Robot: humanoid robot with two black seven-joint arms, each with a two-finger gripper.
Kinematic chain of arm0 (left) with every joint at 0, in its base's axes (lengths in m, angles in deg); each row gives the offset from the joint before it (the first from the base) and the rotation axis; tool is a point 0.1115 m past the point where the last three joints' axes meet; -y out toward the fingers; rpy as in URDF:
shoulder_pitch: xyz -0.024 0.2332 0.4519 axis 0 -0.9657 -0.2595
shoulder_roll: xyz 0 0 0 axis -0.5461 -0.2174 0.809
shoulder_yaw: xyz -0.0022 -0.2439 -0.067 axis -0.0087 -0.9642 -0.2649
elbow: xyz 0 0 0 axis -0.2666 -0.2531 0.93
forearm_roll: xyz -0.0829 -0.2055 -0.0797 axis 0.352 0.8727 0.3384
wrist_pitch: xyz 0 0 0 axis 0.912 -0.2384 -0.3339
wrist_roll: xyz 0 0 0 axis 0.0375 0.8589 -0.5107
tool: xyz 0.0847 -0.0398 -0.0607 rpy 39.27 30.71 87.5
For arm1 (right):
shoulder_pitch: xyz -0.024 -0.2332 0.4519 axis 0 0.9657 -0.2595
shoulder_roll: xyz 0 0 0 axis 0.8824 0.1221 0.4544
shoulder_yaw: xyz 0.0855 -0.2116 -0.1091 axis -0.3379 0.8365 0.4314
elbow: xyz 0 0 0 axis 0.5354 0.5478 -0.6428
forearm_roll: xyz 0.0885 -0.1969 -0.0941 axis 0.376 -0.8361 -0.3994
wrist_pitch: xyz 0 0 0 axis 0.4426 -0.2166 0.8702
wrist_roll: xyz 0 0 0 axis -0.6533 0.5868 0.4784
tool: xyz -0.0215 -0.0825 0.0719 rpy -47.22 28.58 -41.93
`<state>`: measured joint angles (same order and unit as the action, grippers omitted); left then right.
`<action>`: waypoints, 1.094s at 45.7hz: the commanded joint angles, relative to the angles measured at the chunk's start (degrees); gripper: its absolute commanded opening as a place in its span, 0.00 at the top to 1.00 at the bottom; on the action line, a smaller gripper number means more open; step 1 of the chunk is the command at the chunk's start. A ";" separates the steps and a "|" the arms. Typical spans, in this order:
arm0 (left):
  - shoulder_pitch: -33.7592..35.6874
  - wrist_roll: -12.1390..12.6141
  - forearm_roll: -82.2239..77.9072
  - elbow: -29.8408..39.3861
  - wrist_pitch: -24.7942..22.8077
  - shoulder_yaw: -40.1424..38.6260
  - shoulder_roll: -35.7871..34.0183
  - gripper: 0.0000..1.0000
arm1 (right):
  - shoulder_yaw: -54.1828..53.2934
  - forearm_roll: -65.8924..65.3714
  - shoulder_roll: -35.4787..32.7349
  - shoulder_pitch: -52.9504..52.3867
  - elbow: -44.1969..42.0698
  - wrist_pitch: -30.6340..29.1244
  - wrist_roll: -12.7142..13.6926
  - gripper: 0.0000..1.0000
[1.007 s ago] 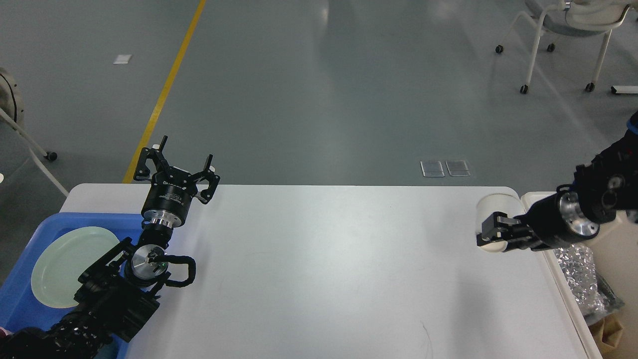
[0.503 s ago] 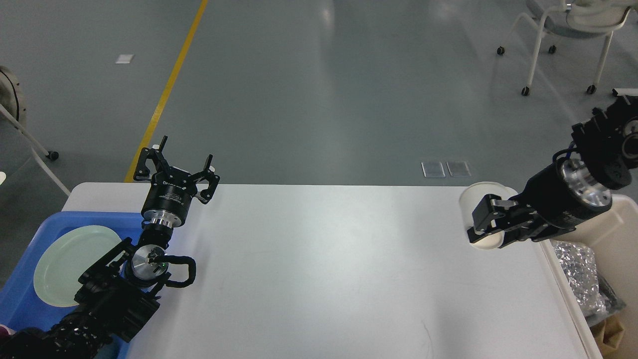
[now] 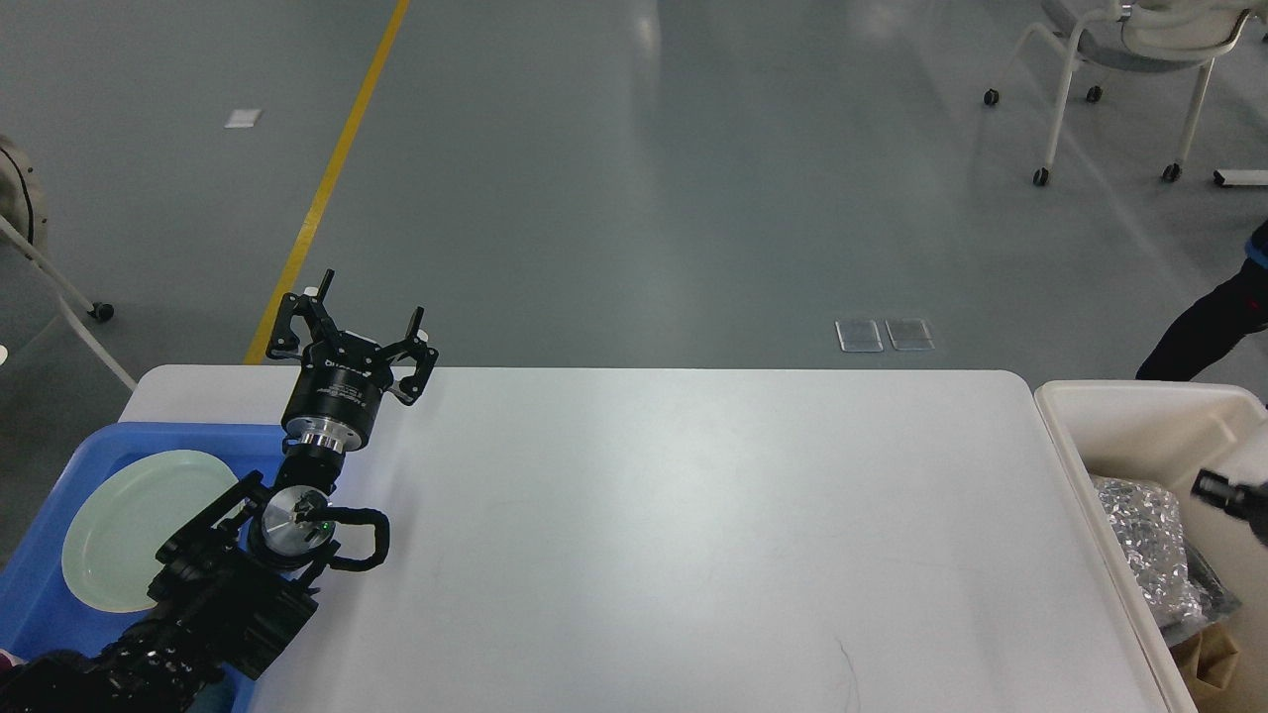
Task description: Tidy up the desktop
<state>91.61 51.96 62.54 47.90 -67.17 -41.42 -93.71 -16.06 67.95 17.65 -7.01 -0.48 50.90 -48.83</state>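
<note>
Left pincer (image 3: 363,315), fingers spread, hangs over the desktop's (image 3: 674,525) far-left edge.

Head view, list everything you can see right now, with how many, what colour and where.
desktop: one, white, fills the middle of the view
tray: one, blue, at the desktop's left edge
plate: one, pale green, lying in the tray
bin: one, cream-white, at the desktop's right edge
crumpled foil: one heap, silver, inside the bin
chair: one, white frame on wheels, far right on the floor
floor line: one, yellow, on the grey floor to the left
floor plates: two, clear, beyond the desktop's far edge
left gripper: one, black, open, over the desktop's far left corner
right arm: only a dark tip, at the right edge over the bin
</note>
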 commanded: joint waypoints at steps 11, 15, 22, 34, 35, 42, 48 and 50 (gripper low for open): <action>0.01 0.00 0.01 -0.01 0.00 0.00 -0.01 0.01 | -0.65 1.41 0.61 2.03 -1.59 -0.01 0.20 0.00; 0.10 0.00 0.09 -0.01 0.00 0.00 -0.01 0.01 | -0.65 1.41 0.61 1.42 -1.68 -0.27 0.20 0.00; 0.10 0.00 0.01 -0.01 0.00 0.00 -0.01 0.01 | -0.48 1.32 0.43 -5.69 -1.59 -1.24 0.11 0.00; 0.01 0.00 0.01 0.08 0.00 0.00 -0.01 0.01 | -1.97 1.67 -0.27 -35.11 12.79 -10.82 -0.42 0.00; 0.01 0.00 0.01 -0.01 0.00 0.00 -0.01 0.01 | -2.67 1.68 -0.53 -38.63 15.87 -10.91 -0.42 0.00; 0.10 0.00 0.01 -0.01 0.00 0.00 -0.01 0.01 | -21.42 3.60 -5.54 -49.30 35.65 -8.98 -0.24 0.00; 0.10 0.00 0.01 -0.01 0.00 0.00 -0.01 0.01 | -44.90 5.37 -5.90 -42.11 38.84 -1.52 -0.06 0.00; 0.10 0.00 0.01 -0.01 0.00 0.00 -0.01 0.01 | -53.69 5.37 -5.37 -38.15 38.83 2.25 -0.06 0.00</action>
<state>91.68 51.96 62.57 47.90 -67.17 -41.42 -93.72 -48.95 72.60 11.79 -53.30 36.83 45.26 -49.03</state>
